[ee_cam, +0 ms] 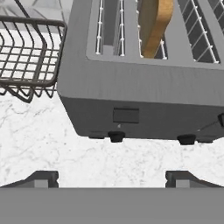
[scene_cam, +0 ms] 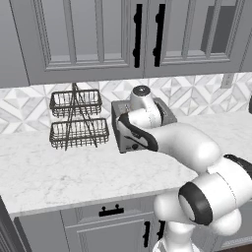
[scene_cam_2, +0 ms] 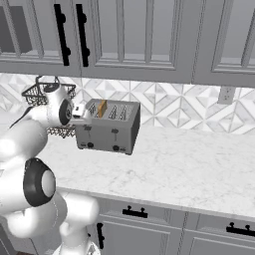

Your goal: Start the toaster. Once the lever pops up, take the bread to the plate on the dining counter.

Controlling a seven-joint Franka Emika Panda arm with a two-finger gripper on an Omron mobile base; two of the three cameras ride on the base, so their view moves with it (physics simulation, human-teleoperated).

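The grey brushed-metal toaster stands on the marble worktop against the tiled wall. The bread, a golden-tan slice, stands upright in a slot near the toaster's left end, with its top sticking out. In the hand view I look down on the toaster, the bread, the dark lever slot and two black knobs on its front face. My gripper hovers just in front of and above that face, open, with nothing between its fingers. My arm hides most of the toaster in the left base view. The plate and the dining counter are out of view.
A two-tier wire basket rack stands close to the toaster's left side, and its rim reaches near my hand. Grey wall cabinets hang overhead. The marble worktop stretches right of the toaster. A wall outlet sits at right.
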